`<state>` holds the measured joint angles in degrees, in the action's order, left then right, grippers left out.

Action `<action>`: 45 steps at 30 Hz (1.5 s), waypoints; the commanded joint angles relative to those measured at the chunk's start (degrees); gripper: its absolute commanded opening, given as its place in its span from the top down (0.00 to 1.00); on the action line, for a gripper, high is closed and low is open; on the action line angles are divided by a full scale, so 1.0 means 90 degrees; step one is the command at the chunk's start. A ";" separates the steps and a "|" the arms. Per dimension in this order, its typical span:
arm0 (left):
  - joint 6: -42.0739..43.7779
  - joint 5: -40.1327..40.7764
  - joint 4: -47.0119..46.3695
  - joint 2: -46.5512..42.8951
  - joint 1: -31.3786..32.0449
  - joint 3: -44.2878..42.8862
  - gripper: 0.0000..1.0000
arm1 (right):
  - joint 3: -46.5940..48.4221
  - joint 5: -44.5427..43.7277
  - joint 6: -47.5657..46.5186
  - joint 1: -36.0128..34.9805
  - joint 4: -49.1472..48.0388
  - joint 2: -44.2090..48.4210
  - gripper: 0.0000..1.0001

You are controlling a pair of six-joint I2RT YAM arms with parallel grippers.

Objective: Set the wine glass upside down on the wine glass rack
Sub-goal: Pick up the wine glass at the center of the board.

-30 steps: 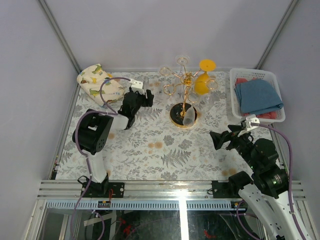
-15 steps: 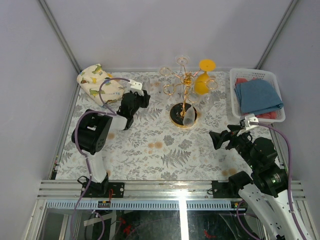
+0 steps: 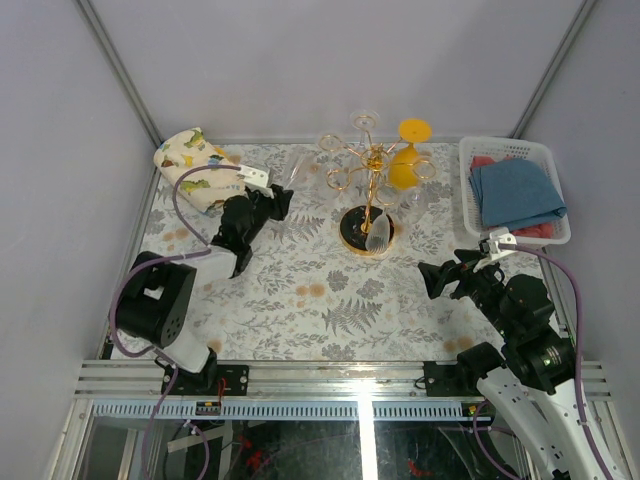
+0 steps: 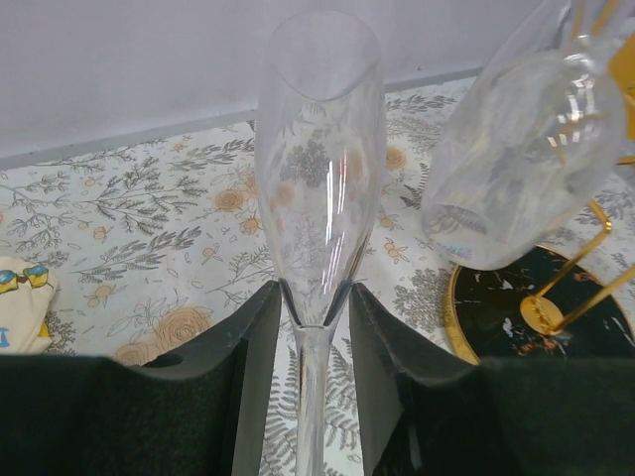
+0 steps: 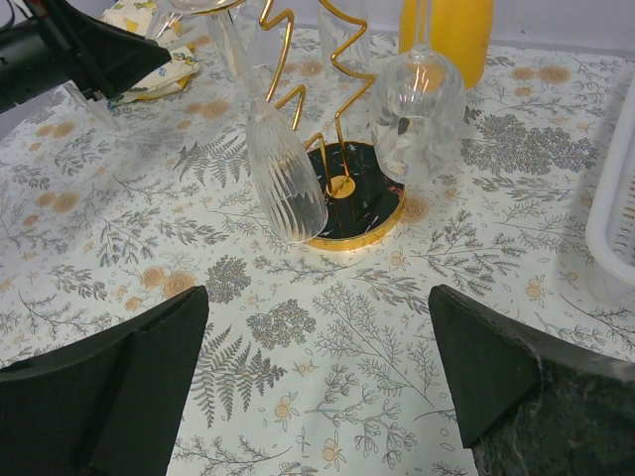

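Note:
A clear, tall flute-shaped wine glass (image 4: pixel 319 169) stands between the pads of my left gripper (image 4: pixel 313 307), which is shut on the bottom of its bowl where the stem begins. From above, that gripper (image 3: pixel 266 204) sits left of the gold wine glass rack (image 3: pixel 372 188), and the glass (image 3: pixel 293 178) is faint against the cloth. The rack's black, gold-rimmed base (image 4: pixel 493 309) is at the right in the left wrist view. My right gripper (image 5: pixel 317 367) is open and empty, near the front right (image 3: pixel 440 279), facing the rack (image 5: pixel 342 184).
Hanging upside down on the rack are an orange glass (image 3: pixel 404 166), a ribbed clear glass (image 5: pixel 286 184) and a round clear glass (image 5: pixel 418 111). A white basket (image 3: pixel 514 150) with blue cloth stands back right. A patterned cloth bundle (image 3: pixel 194 163) lies back left.
My left gripper has closed on the flute glass. The left arm has risen and shifted a little. The right arm has not moved.

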<state>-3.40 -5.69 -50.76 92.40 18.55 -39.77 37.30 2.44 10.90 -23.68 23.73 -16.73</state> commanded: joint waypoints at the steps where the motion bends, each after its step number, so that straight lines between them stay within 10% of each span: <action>1: -0.0113 -0.0148 -0.0673 -0.0535 -0.0038 0.0370 0.68 | 0.0019 -0.0027 -0.0073 -0.0012 -0.0292 -0.0054 0.00; 12: -0.0399 -0.0226 -0.0509 -0.0986 -0.0039 0.0828 0.73 | 0.0007 -0.0024 -0.0062 -0.0008 -0.0312 -0.0075 0.01; 23: -0.1089 -0.0399 0.0493 -0.2668 -0.0039 0.1374 1.00 | 0.0045 -0.0095 -0.0051 -0.0014 -0.0273 -0.0065 0.00; 45: -0.2657 -0.0596 0.3999 -0.6037 -0.0089 0.0709 1.00 | 0.0551 0.1573 0.0118 -0.0009 -0.0177 -0.0888 0.01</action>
<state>-25.36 -9.52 -19.77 41.01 18.22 -29.32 38.70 11.29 11.16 -23.68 23.66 -21.34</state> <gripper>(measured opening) 0.273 0.996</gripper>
